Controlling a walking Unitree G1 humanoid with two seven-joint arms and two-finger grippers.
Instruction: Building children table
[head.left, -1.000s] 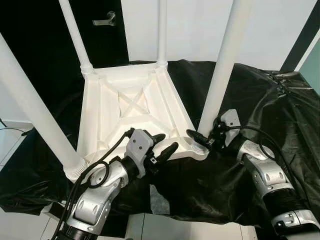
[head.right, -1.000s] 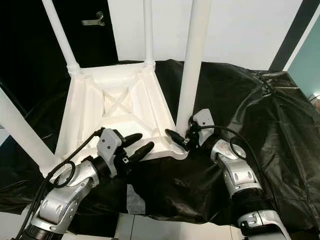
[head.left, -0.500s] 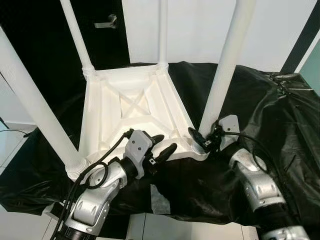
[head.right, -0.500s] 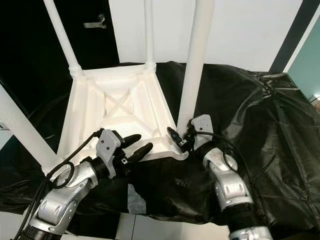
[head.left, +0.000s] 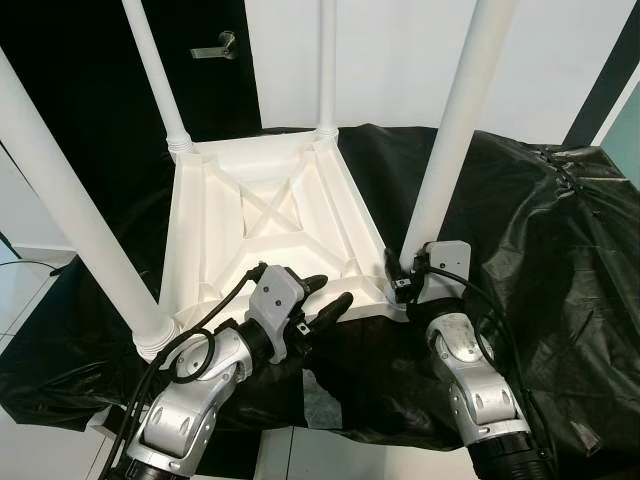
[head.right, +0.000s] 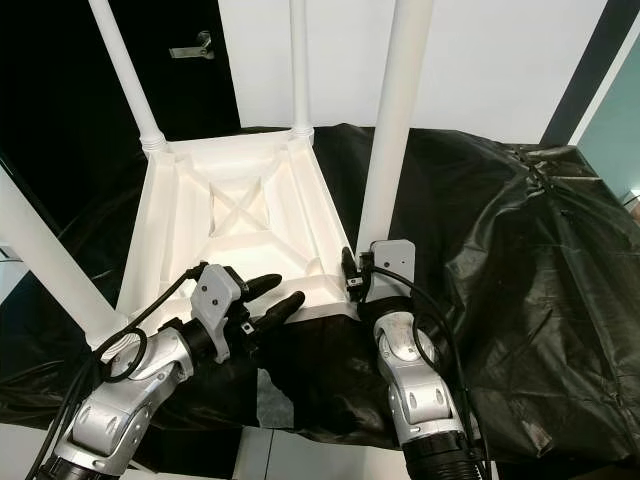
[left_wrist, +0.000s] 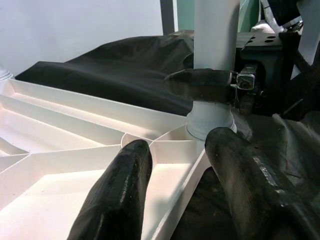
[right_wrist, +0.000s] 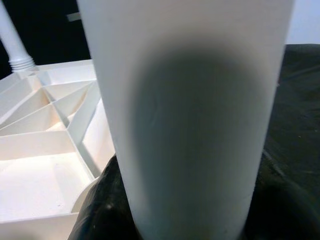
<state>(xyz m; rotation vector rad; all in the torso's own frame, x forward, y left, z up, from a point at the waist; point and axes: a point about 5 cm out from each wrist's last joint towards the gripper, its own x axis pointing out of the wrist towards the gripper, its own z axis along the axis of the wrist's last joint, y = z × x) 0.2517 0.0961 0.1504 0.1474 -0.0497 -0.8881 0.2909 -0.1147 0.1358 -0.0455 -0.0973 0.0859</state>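
1. Right gripper (head.left: 398, 275) sits at the foot of the near right table leg (head.left: 452, 130), its black fingers either side of the post just above the socket; in the right wrist view the post stands directly ahead of the fingers, but whether they press on it or only flank it I cannot tell.
2. Upside-down white table top (head.left: 200, 215) lies on black cloth (head.left: 560, 250) inward of this gripper, ribs up, with all four legs rising from its corners.
3. That leg's long axis runs straight up, crosswise to the right gripper's reach, so any tightening would probably turn about that upright line.
4. Left gripper (head.left: 322, 297) hovers spread over the table top's near edge, one finger above the ribbed underside, the other outside the rim, holding nothing.
5. Of the two, the right arm is nearer the leg; the left wrist view shows the socket just beyond the left fingertips (left_wrist: 134, 152).
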